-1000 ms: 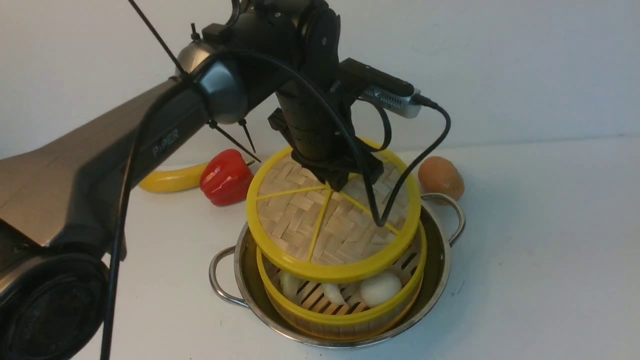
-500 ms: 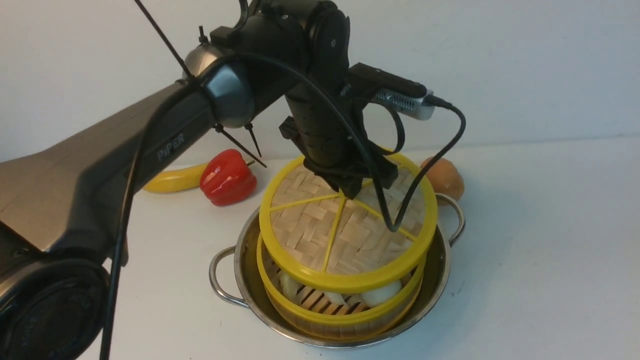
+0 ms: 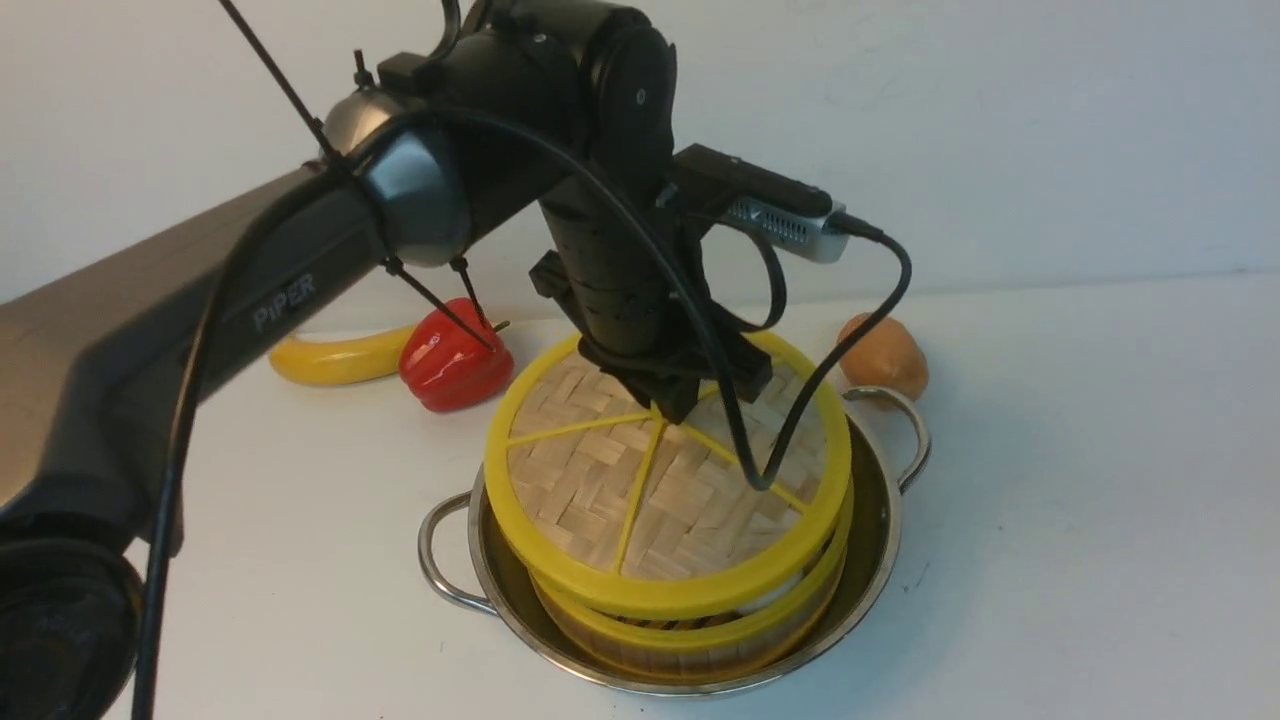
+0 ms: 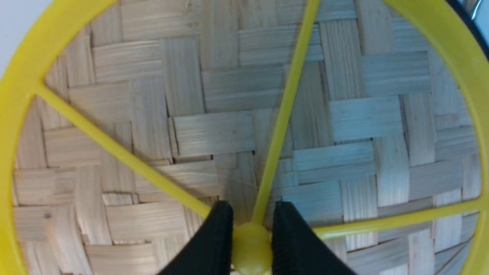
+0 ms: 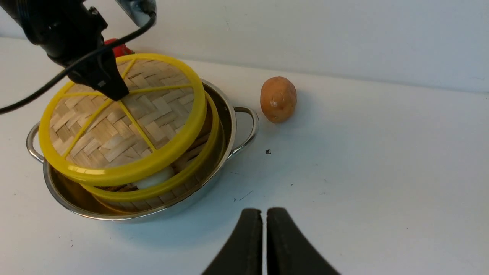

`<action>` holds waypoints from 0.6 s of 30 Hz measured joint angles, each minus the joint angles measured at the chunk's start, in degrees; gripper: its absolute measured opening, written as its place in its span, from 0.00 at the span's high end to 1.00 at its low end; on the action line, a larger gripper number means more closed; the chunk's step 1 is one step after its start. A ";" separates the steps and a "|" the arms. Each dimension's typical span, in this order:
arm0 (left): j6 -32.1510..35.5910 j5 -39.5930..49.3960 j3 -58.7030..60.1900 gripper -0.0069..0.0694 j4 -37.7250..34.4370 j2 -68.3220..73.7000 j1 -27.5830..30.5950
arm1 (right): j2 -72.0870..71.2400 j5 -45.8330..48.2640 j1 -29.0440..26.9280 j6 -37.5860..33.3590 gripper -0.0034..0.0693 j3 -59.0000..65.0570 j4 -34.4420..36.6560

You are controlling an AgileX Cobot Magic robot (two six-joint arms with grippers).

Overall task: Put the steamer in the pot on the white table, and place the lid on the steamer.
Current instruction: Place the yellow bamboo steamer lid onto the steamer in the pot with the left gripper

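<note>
Between left fingers (image 4: 211,247), hub (image 4: 251,248) pinched; lid (image 3: 600,480) tilted over steamer (image 3: 690,642).

Soft, even light lay bright on the white bench (image 3: 1100,500). The pot (image 3: 878,525) cast a faint shadow toward four o'clock, its rim glinting mildly. The left arm (image 3: 150,340), near the lens at eight o'clock, looked slightly soft.

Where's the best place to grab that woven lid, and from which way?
Pinch the small yellow hub at the middle of the lid, from above. The lid is flat and wide; only that knob sticks up, where the left gripper holds it.
</note>
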 joint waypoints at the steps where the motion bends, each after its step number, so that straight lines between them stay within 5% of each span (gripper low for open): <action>1: 0.00 0.00 0.12 0.75 0.00 0.00 0.00 | 0.00 0.00 0.00 0.00 0.90 0.00 0.00; 18: 0.00 -0.05 0.11 0.75 -0.50 2.51 0.00 | 0.00 0.00 0.00 0.00 0.90 0.00 0.00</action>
